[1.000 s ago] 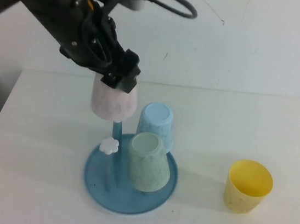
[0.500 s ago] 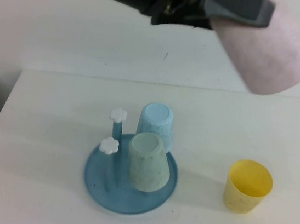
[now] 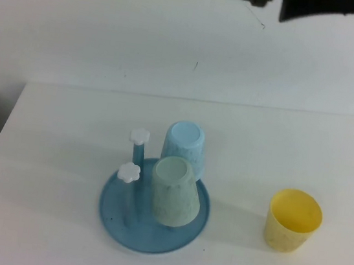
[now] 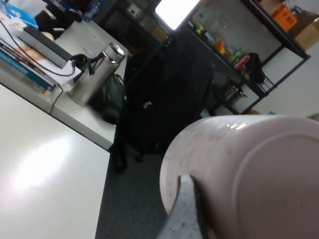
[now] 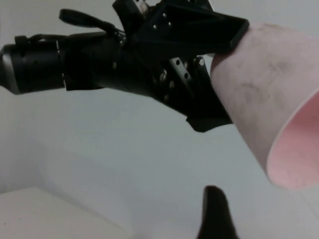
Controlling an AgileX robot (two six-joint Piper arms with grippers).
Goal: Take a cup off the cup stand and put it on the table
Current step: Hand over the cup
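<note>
White table [image 3: 63, 157]: left gripper [image 5: 219, 74] clamps cup [image 5: 264, 94]; right gripper [image 5: 214, 214] high

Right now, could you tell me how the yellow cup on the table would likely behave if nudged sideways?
The yellow cup looks thin plastic and empty, so probably light; it would likely slide. Narrower at its base, it may tip. The left claw grips the pink cup; the right claw isn't visible.

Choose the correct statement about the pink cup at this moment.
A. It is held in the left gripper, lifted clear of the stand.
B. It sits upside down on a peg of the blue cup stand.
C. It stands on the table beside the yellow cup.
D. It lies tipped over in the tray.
A. The right wrist view shows the left gripper clamped on the pink cup in mid-air, and on the cup stand two white-capped pegs are bare; only a black fingertip of the right gripper shows.
</note>
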